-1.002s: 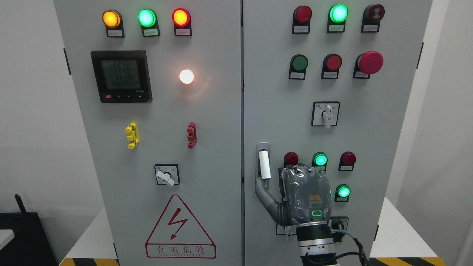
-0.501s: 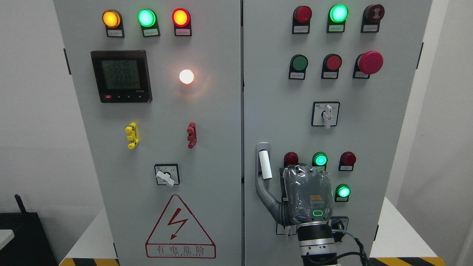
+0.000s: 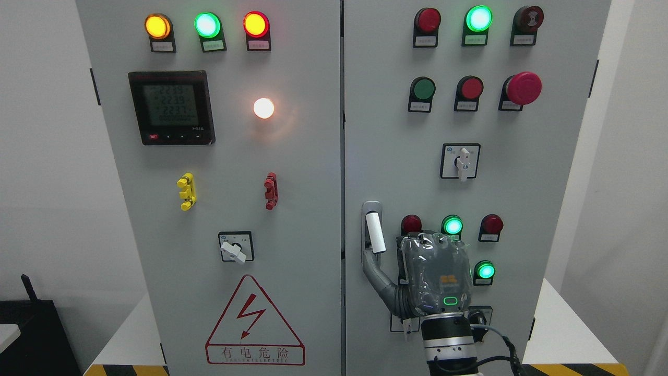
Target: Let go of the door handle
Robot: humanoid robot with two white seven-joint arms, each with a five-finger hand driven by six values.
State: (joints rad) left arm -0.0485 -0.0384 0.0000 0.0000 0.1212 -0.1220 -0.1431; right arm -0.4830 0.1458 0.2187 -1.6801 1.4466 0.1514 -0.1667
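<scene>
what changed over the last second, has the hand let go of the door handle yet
Very little. The right robot hand drifted slightly to the right, and its thumb stayed up against the lower end of the white door handle; whether it has fully let go cannot be told. The meter digits changed. The indicator lights and switches look the same.

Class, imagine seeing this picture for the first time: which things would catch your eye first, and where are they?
Probably the lit orange, green and red lamps along the top of the grey cabinet, then the red lightning warning triangle low on its left door. At lower right, the robot's right hand reaches its thumb toward the white door handle.
</scene>
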